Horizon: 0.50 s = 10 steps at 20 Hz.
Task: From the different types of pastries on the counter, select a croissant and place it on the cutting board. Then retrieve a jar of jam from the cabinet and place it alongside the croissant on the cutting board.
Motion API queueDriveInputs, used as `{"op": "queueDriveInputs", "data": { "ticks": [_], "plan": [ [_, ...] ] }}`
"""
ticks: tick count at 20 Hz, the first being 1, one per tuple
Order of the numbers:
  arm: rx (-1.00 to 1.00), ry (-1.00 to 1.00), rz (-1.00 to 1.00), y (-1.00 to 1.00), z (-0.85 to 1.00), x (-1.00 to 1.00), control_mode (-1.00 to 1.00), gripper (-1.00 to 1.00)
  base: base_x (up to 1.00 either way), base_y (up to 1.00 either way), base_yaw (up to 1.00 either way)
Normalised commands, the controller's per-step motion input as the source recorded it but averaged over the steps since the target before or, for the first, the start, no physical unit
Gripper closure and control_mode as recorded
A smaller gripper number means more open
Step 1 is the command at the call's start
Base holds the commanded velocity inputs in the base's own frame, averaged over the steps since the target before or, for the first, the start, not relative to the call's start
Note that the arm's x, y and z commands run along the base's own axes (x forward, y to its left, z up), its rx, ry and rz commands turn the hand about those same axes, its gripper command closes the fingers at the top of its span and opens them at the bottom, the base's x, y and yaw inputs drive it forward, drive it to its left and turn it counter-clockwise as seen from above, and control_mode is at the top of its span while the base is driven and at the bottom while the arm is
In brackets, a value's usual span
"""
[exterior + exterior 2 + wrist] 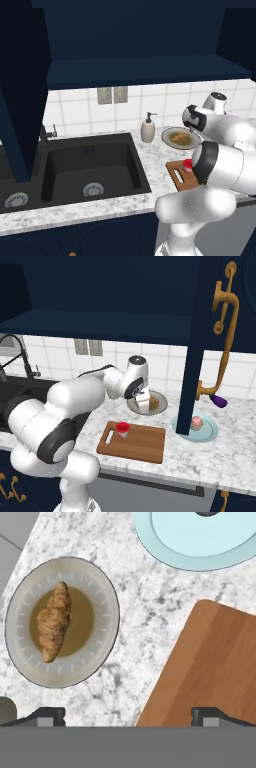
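Note:
The golden-brown croissant (54,622) lies on a grey plate (102,587) on the marble counter (145,617). In the right base view the croissant (153,402) is partly hidden behind my hand. My gripper (129,714) hangs above the counter between that plate and the cutting board (215,662), open, with nothing between its fingertips (50,714). The jar of jam (122,429), red-lidded, stands upright on the cutting board (142,446) near its handle-hole end. A pink-frosted cupcake (196,423) sits on a pale blue plate (210,433). The navy cabinet door (197,331) stands open.
The open door's lower edge hangs over the blue plate (200,547). A soap dispenser (148,129) stands left of the grey plate (172,142), by the black sink (90,170). A purple-tipped object (218,401) lies by the wall at right.

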Motion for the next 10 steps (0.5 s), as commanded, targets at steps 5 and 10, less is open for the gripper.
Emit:
{"op": "queueDriveInputs", "data": {
  "ticks": [5, 10],
  "plan": [
    [0.0, -0.01, 0.07, 0.02, 0.0, 0.3, -1.0, -1.0, 0.0, 0.0, 0.0],
    [0.0, 0.0, 0.07, 0.0, 0.0, 0.29, -1.0, -1.0, 0.0, 0.0, 0.0]
  ]
}}
